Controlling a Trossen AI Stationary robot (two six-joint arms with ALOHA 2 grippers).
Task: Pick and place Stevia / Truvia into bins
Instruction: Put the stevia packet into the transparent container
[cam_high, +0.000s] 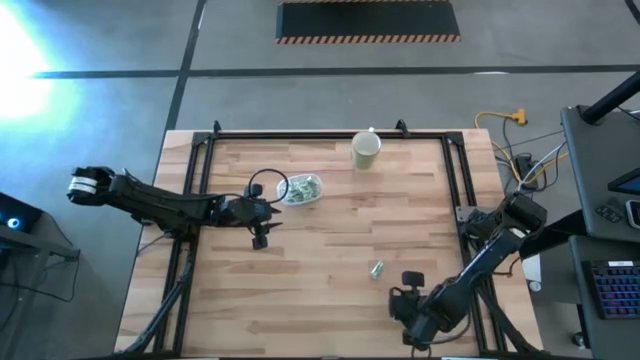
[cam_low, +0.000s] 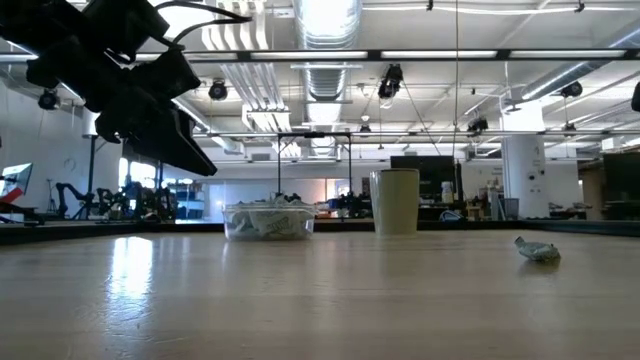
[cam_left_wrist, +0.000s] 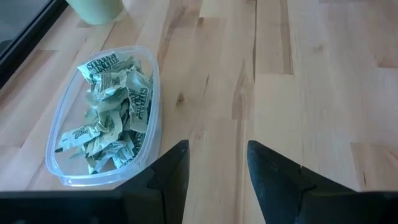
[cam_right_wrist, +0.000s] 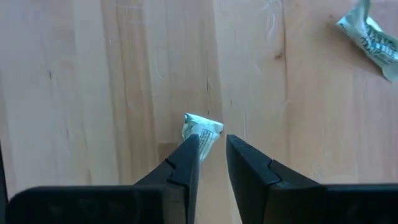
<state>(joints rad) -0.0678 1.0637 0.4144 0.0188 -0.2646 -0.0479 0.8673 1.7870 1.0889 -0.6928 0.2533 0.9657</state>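
Wooden surface (cam_high: 330, 250) seen from above, dark arm at each side. Clear tub (cam_left_wrist: 149, 81) sits left of centre, filled with crumpled green-white sachets (cam_left_wrist: 112, 112); beige cup (cam_high: 366, 150) near far edge. Left claw (cam_left_wrist: 217, 165) hovers just beside tub, fingers spread, nothing between them. Right claw (cam_right_wrist: 212, 152) near front right, fingers narrowly parted, one sachet (cam_right_wrist: 200, 129) beneath tips. Another loose sachet (cam_right_wrist: 368, 38) lies nearby on surface.

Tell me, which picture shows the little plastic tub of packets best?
The left wrist view: the tub fills much of its left side, its crumpled packets readable. The high view shows it tiny, the low view side-on, and the right wrist view not at all.
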